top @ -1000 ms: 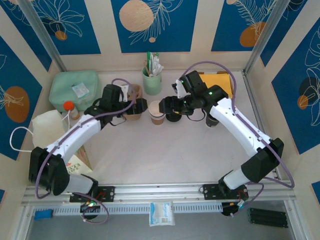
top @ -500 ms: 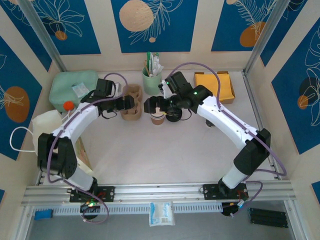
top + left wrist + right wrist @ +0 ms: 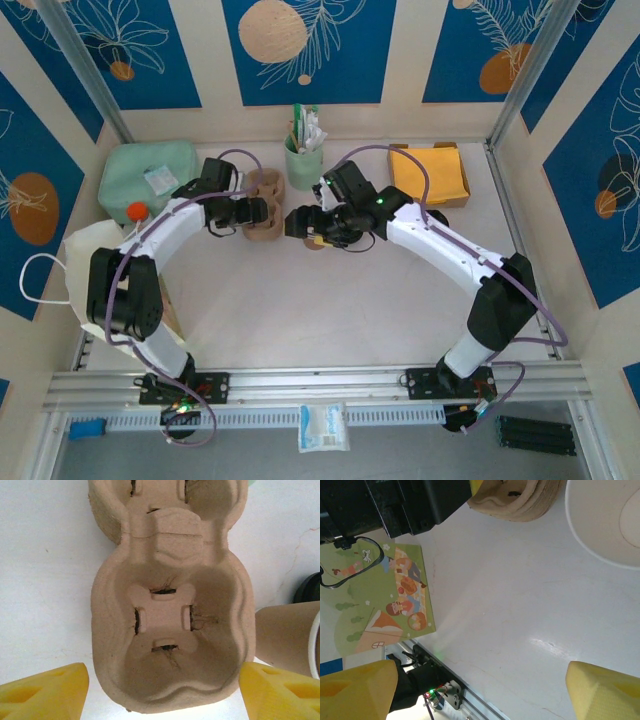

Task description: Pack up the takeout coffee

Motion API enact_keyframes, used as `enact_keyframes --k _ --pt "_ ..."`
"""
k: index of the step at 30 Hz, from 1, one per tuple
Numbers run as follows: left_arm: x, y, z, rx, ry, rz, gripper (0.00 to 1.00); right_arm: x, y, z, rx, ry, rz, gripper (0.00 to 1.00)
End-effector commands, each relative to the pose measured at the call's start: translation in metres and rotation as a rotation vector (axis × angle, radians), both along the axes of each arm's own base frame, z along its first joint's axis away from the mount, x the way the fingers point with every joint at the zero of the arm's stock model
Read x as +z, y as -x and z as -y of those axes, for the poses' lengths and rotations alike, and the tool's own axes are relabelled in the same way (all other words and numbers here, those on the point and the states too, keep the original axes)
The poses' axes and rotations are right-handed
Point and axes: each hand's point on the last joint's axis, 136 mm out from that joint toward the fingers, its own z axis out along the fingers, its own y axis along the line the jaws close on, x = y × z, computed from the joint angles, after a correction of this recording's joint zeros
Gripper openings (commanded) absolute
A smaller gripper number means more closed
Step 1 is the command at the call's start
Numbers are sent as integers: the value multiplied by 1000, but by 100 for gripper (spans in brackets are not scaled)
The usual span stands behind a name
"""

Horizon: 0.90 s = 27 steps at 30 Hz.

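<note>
Overhead, both arms bend inward. The left hand (image 3: 256, 212), fingers apart, straddles the pulp cup carrier (image 3: 170, 630). The right hand (image 3: 305, 222), likewise spread, hangs by the takeout coffee cup (image 3: 285, 635) standing beside it on the desk (image 3: 330, 310).

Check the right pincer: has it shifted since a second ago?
Yes. The right pincer has swung left: from right of the mint-green stirrer cup to directly in front of it, nearer the pulp carrier.
</note>
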Motion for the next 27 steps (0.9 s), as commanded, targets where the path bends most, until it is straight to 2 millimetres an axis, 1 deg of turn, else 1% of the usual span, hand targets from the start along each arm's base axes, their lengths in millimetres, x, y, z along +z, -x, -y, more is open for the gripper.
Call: enact_keyframes --k 1,7,12,13,17,20,27 --pt "-6 -3 -7 6 -25 -9 78 7 2 0 2 -40 -6 86" --pt "-14 -3 -4 1 -14 -25 71 7 2 2 0 -42 -6 84" --pt "-18 -3 -4 0 -19 -33 70 8 1 3 -3 -43 -4 83" --pt "-19 -3 -4 0 -19 -33 68 9 1 4 -4 -43 -3 83" --pt "-20 -4 -4 -2 -18 -34 66 8 1 5 -6 -43 -5 82" --pt "-21 -3 -6 3 -27 -34 67 6 1 5 -8 -41 -6 82" --pt "-23 0 -15 22 -70 -35 72 6 0 4 -8 -45 -8 82"
